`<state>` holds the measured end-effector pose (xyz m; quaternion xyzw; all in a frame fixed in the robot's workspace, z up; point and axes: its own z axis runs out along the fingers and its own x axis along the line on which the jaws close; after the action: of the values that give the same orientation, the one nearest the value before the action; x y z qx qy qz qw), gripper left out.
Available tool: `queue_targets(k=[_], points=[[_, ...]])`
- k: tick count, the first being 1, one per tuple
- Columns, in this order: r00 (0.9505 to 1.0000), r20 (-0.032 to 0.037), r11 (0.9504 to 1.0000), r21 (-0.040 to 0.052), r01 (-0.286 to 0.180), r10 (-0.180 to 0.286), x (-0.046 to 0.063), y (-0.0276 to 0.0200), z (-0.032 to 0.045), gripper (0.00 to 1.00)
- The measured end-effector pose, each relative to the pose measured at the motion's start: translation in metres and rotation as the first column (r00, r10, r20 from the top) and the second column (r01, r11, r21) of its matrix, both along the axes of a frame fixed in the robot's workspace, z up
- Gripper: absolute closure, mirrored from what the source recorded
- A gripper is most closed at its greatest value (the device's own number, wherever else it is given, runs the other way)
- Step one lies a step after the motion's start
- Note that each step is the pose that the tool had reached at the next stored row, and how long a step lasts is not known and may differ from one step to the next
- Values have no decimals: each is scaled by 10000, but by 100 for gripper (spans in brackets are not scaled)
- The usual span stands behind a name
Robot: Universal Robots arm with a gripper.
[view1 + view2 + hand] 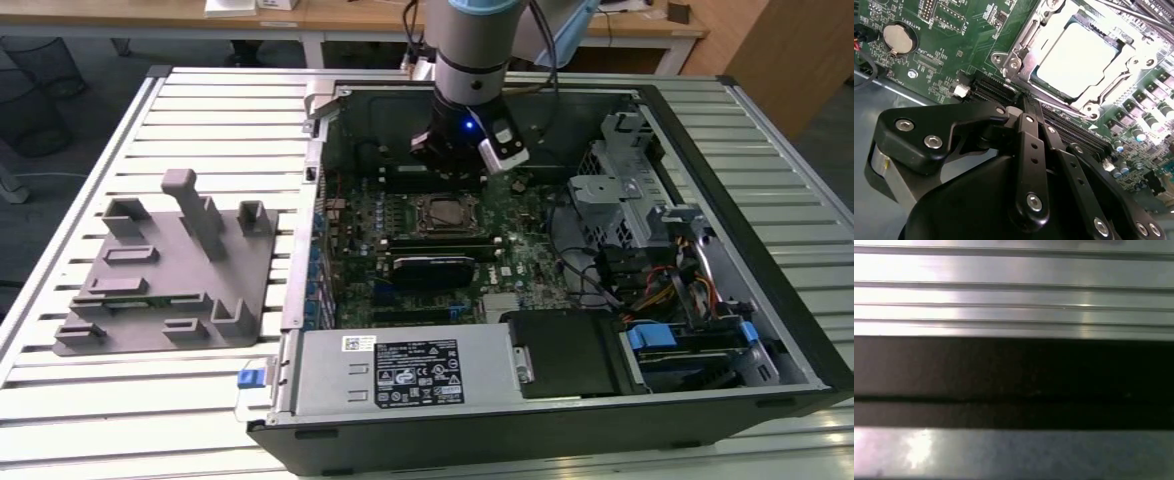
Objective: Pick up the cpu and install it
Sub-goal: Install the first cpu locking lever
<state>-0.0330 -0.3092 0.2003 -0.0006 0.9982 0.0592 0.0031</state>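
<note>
Here, gripper (pixel 1024 100): hanging inside the open computer case, low over the motherboard; in the second wrist view its black fingers (pixel 1030 150) are pressing together side by side, closed, with nothing between them.
Cpu (pixel 1081 60): lying flat inside the socket frame, its shiny silver top glaring bright in the second wrist view; it is sitting just beyond the fingertips, apart from them and not touching.
Socket frame (pixel 1019 52): metal, framing the cpu on all sides, with screws showing at its corners; its nearest corner is sitting just ahead of the fingertips.
Motherboard (pixel 949 55): green, spreading out under and beyond the fingers; a round silver coin cell (pixel 898 39) is sitting on it well off to one side of the fingertips.
Arm in the exterior view: the gripper (pixel 454 160) is reaching down into the computer case (pixel 747 330), just behind the cpu (pixel 442 213), with a blue light glowing on the wrist.
Grey tray (pixel 174 270): standing on the slatted table (pixel 80 400) outside the case, toward the exterior view's left, well apart from the fingers, its upright posts pointing up.
First wrist view: showing pale metal slats (pixel 1014 290) and a dark band, blurred.
</note>
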Motion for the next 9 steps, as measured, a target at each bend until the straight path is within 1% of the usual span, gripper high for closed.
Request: queue_targets(k=[3,9], points=[[10000,-9,10000,-12,0,0,9,0,-19,89],[10000,-11,10000,-13,1,-1,24,0,-20,89]])
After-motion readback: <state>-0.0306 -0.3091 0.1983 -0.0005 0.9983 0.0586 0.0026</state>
